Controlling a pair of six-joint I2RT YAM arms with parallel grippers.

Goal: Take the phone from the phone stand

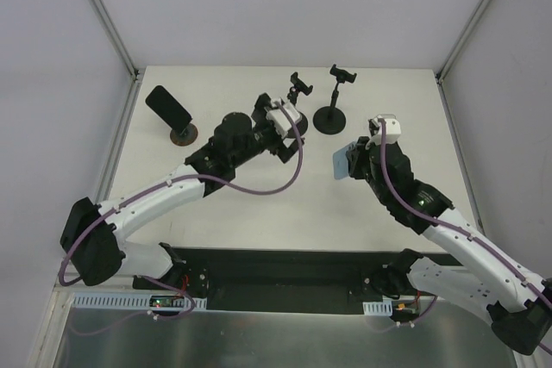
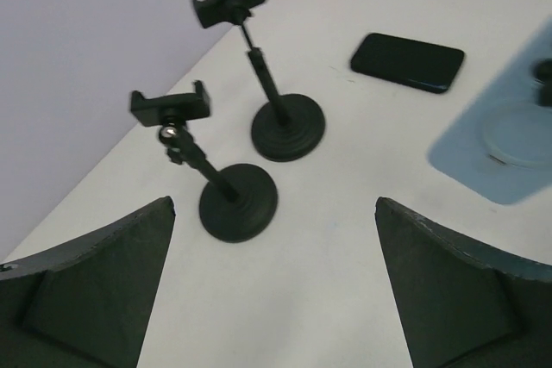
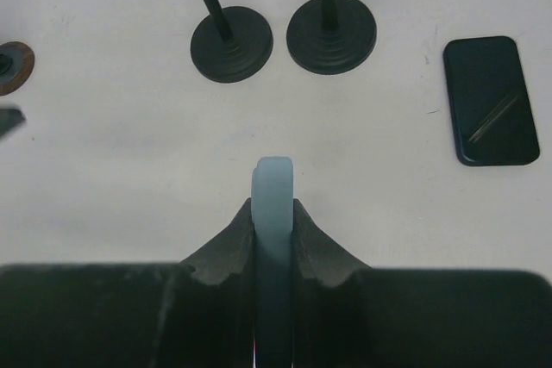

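My right gripper (image 1: 352,161) (image 3: 273,208) is shut on a light blue phone (image 1: 341,162) (image 3: 273,180), held edge-on above the table right of centre. The phone also shows at the right edge of the left wrist view (image 2: 504,140). Two black phone stands with empty clamps stand at the back middle (image 1: 330,118) (image 1: 299,87) (image 2: 238,204) (image 2: 288,127) (image 3: 231,43) (image 3: 331,34). My left gripper (image 1: 290,127) (image 2: 274,204) is open and empty, close beside the nearer stand. A black phone (image 1: 167,106) sits tilted on a stand with a brown base (image 1: 182,134) at the back left.
A second black phone (image 2: 407,62) (image 3: 490,101) lies flat on the table to the right of the two stands; my right arm hides it in the top view. The brown base (image 3: 13,66) shows at the left edge of the right wrist view.
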